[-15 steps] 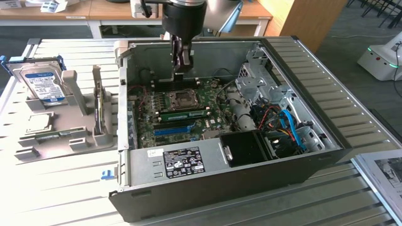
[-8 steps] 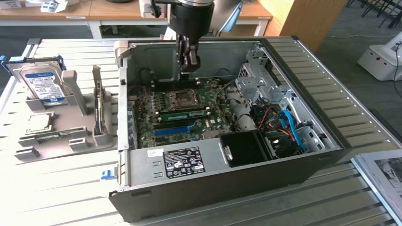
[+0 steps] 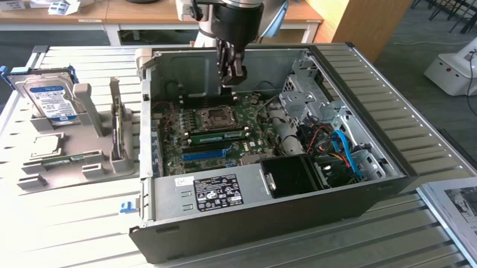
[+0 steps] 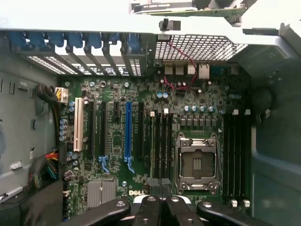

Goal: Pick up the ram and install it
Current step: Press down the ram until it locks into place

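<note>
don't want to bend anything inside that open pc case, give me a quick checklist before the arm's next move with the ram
1. Gripper fingers closed: ok.
2. Ram actually held between the fingers: cannot tell.
3. Gripper over the open case, above the motherboard: ok.
4. Black slots beside the CPU socket in sight of the wrist view: ok.
5. Blue cables apart from those slots: ok.
6. Green stick by the CPU socket in the exterior view, seated or loose: cannot tell.
</note>
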Tool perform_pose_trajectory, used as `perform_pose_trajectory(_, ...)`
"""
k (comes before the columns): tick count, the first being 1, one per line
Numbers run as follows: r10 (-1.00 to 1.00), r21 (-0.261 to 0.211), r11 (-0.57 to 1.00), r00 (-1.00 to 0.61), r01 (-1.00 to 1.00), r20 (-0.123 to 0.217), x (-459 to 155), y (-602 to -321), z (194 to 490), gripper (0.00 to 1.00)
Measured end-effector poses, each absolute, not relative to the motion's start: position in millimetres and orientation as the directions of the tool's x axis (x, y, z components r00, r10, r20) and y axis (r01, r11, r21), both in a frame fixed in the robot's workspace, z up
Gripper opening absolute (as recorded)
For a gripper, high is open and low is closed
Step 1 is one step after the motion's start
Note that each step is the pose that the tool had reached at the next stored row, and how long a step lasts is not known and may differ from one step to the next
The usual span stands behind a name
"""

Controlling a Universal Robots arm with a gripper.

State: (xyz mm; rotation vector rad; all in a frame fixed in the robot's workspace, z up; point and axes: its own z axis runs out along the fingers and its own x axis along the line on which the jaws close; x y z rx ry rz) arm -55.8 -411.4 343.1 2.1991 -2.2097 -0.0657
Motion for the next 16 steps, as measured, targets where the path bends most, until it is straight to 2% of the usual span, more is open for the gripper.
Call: perform_pose_trajectory(16, -1.000, 0.048, 0.004, -0.005, -0.999, -0.013, -48.7, -411.4, 343.1, 0.10)
